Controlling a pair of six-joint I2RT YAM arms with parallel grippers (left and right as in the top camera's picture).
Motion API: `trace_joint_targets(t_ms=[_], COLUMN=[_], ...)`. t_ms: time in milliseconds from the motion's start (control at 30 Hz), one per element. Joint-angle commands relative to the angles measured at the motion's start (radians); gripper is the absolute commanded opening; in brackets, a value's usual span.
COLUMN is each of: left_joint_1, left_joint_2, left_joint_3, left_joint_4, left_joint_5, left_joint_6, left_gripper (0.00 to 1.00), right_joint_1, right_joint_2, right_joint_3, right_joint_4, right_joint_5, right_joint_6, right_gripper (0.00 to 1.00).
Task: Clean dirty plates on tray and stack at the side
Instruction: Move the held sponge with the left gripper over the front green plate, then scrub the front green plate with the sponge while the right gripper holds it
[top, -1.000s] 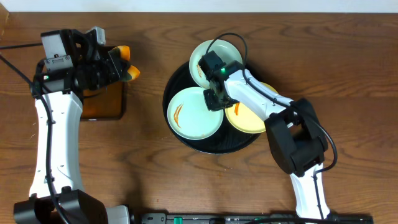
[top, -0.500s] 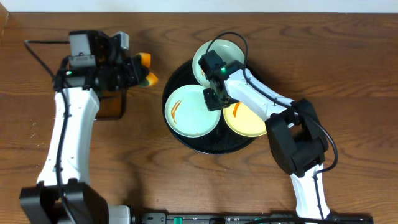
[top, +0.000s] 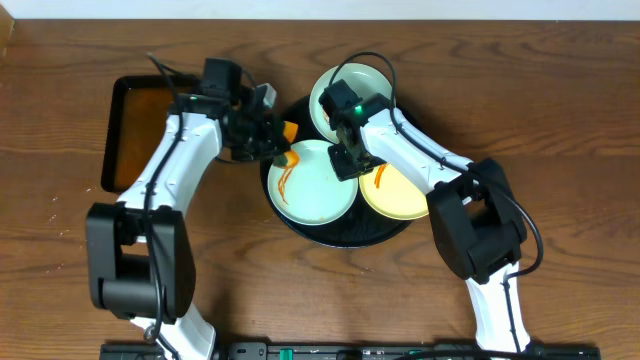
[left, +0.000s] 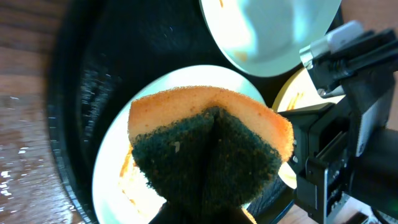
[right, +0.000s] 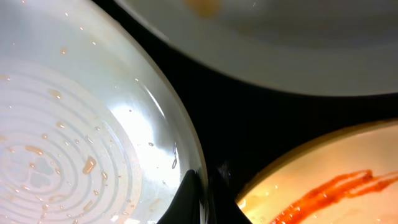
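The black tray (top: 345, 234) sits mid-worktop (top: 560, 100) and carries all three plates. The front mint plate (top: 318, 185) lies at its left, the back mint plate (top: 352, 92) overhangs the far rim, and the yellow plate (top: 402, 192) lies at its right. Orange streaks mark the front plate's left side and the yellow plate.

The left tool (top: 275, 143) is clamped tight on a sponge (left: 211, 146), orange with a dark green scouring face. It holds the sponge over the front plate's far-left edge; whether the sponge touches the plate is hard to tell.

The right tool (top: 347, 160) is closed. Its fingertips (right: 186, 198) appear to pinch the front plate's right rim, in the gap between the three plates. The wrist view shows wet droplets across that plate's ringed surface.

A small rectangular tray (top: 135, 130) of brown liquid lies to the left, well apart from the black tray.
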Motion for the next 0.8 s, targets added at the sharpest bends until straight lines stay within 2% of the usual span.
trace_joint_targets(t_ms=[0,100,267,400,533,667,767], left_joint_1=[-0.038,-0.066,-0.095,-0.117,-0.157,-0.22,-0.284], left_joint_2=[0.022,0.045,0.057,0.057,0.057,0.058,0.06], left_joint_3=[-0.005,-0.005,-0.005,-0.008,-0.023,-0.032,-0.042], left_joint_4=[-0.004,-0.024,-0.031,-0.083,-0.089,-0.055,-0.045], left_joint_5=[-0.008,-0.008,-0.043,-0.219,-0.249,-0.283,-0.475], left_joint_6=[0.0,-0.052,-0.067,-0.232,-0.356,-0.419,-0.561], left_gripper=[0.07,0.07,0.07,0.07,0.08,0.07,0.08], right_joint_1=[0.001,-0.003,-0.015,-0.036,-0.044,-0.038,-0.033], right_joint_2=[0.034,0.034,0.034,0.034,0.034,0.034,0.034], right_joint_3=[0.018,0.018,0.019,0.019,0.019,0.019,0.019], right_joint_4=[-0.011,-0.01,-0.011,-0.023,-0.026,-0.022,-0.023], right_joint_5=[-0.003,-0.003,-0.003,-0.009,-0.019,-0.025,-0.026], right_joint_6=[-0.079,-0.078,-0.013,0.008,0.008,0.008,0.008], right_gripper=[0.01,0.01,0.01,0.01,0.01,0.01,0.01])
